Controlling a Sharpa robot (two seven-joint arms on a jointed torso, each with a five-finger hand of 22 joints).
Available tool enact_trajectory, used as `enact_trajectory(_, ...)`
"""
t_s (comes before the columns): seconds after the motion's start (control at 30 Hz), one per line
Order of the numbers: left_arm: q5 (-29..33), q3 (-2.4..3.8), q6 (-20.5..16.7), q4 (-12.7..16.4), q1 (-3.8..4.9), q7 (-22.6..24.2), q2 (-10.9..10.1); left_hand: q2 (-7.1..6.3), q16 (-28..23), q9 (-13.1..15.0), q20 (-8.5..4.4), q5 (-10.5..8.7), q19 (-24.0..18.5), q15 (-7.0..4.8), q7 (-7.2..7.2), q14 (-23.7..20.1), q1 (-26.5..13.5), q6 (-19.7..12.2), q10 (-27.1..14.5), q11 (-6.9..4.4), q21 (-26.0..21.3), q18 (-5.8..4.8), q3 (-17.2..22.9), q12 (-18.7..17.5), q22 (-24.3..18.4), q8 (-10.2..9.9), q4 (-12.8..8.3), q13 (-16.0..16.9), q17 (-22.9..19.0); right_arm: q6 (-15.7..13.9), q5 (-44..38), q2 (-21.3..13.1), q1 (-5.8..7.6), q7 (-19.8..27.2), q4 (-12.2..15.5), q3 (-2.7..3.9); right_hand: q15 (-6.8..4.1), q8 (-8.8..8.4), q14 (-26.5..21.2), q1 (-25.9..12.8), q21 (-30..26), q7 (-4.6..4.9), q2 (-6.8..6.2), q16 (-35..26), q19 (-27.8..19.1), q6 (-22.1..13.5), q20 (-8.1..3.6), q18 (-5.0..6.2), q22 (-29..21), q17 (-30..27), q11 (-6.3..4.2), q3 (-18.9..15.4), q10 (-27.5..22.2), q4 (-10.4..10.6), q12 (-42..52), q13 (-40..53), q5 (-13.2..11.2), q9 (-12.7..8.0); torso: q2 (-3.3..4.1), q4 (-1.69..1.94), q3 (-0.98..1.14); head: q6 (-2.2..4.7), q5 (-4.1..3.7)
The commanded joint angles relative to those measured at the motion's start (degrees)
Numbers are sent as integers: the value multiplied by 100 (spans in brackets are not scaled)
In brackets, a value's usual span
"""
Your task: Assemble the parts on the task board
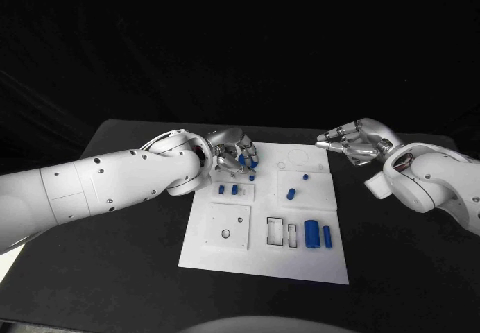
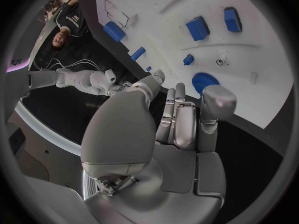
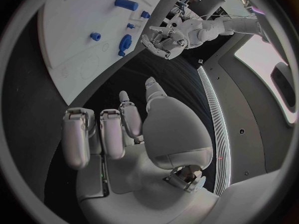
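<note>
Left hand [image 1: 232, 150] hangs loose-fingered and empty right over the blue gear [image 2: 203, 81] at the task board's [image 1: 262, 267] far corner, way closer than the empty, closed right hand [image 1: 352, 142].

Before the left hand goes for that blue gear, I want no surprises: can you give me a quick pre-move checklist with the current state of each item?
1. Left hand free of parts: ok, the left wrist view shows nothing in it.
2. Fingers apart enough to take the blue gear: cannot tell.
3. Left hand over the gear: ok, it hovers above it at the far left corner of the task board.
4. Gear lying flat on the board: ok.
5. Right hand out of the way: ok, it sits off the board's far right corner, holding nothing.
6. Small blue peg beside the gear clear of the fingers: ok, not touched.
</note>
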Motion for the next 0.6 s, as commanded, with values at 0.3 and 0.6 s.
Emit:
enact_trajectory(0.3,-1576,-66,245,-233,2,-265,325,-77,187,-165,-202,-27,339,-195,-136,322,19,277,281,-112,981,-213,45,-246,960,-252,12,-298,136,42,-38,19,-3,30,-8,1,-16,-8,370,-1,-25,2,84,-28,-40,-44,-5,78,132,475,5,-38,-44,12,-17,250,33,7,1,8,-13,6,-27)
enact_trajectory(0.6,-1711,-127,482,-490,-9,-349,544,-121,117,-220,-218,-27,297,-199,-134,312,-38,318,171,-93,798,-169,17,-427,780,-356,28,-430,19,46,-38,31,-4,37,-15,1,-16,-8,370,-1,-25,2,84,-28,-40,-44,-5,78,132,475,5,-38,-44,12,-17,250,33,7,2,4,-15,-7,-45)
